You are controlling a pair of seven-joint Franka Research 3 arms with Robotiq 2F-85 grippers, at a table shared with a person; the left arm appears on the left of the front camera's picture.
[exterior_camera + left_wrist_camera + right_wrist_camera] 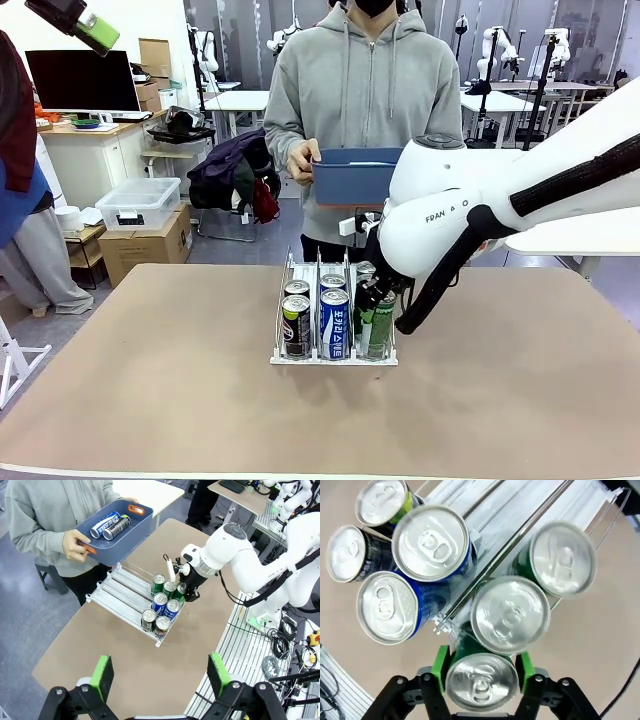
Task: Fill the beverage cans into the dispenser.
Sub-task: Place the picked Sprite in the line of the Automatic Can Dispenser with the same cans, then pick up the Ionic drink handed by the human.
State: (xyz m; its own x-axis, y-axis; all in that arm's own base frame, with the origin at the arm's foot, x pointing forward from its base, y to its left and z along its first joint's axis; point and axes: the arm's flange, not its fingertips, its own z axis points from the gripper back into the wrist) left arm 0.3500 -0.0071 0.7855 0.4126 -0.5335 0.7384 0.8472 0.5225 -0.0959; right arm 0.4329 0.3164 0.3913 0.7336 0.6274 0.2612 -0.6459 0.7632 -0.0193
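Green-padded right tool point(482, 665) straddles the front green can point(481, 682), contact unclear.

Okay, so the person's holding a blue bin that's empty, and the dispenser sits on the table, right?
Not empty: the left wrist view shows two cans lying in the blue bin the person holds. The dispenser does sit on the table.

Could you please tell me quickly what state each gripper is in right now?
Left gripper: open, holding nothing.
Right gripper: fingers on either side of the front green can in the rack; gripping or released cannot be told.
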